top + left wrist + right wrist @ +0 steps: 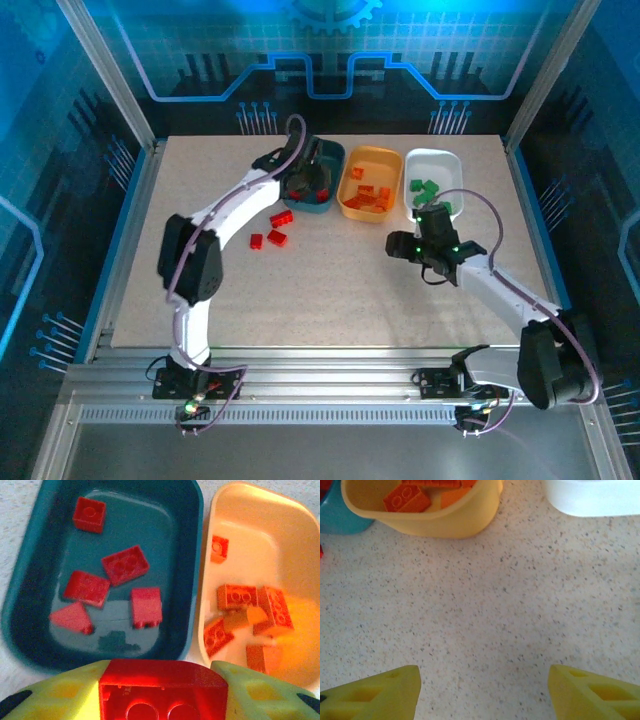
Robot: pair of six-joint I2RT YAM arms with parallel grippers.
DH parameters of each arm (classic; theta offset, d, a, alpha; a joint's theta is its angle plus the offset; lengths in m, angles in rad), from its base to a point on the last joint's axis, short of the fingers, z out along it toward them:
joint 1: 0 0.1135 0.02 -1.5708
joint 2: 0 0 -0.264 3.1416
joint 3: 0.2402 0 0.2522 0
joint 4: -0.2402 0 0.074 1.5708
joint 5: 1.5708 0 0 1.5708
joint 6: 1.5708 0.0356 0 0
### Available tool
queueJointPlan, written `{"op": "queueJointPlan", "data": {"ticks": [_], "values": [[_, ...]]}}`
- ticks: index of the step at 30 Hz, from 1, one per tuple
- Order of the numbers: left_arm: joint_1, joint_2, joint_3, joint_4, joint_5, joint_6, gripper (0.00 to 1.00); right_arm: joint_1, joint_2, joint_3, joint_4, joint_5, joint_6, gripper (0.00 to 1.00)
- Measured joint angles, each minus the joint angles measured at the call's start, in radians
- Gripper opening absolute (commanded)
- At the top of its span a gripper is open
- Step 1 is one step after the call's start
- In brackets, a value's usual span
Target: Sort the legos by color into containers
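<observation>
My left gripper is shut on a red lego and hangs over the near end of the dark teal container, which holds several red legos. In the top view that gripper sits above the teal container. Beside it, the orange container holds several orange legos. The white container holds green legos. Three red legos lie on the table left of the containers. My right gripper stands open over bare table with nothing between its fingers, in front of the orange container and white container.
The three containers stand in a row at the back of the speckled table. Metal frame posts rise at the back corners, and a rail runs along the near edge by the arm bases.
</observation>
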Motion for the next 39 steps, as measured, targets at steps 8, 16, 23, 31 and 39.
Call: {"op": "queueJointPlan", "data": {"ticks": [8,16,23,31,39], "values": [[0.045,0.298,0.346,-0.11,0.059,0.007,0.9,-0.022,-0.065,-0.018,-0.016,0.0,0.002,0.73],[0.042,0.05,0.049,-0.059,0.042,0.026,0.98,-0.035,-0.065,-0.019,-0.029,-0.004,0.0,0.73],[0.043,-0.319,-0.511,0.071,-0.031,0.016,0.93,-0.035,-0.064,-0.038,-0.03,-0.02,-0.001,0.74],[0.05,-0.273,-0.711,0.159,-0.103,0.077,0.94,-0.019,-0.023,-0.038,-0.021,-0.029,0.0,0.74],[0.076,-0.163,-0.652,0.276,-0.12,0.152,0.85,0.029,0.008,-0.038,-0.01,-0.023,0.0,0.74]]}}
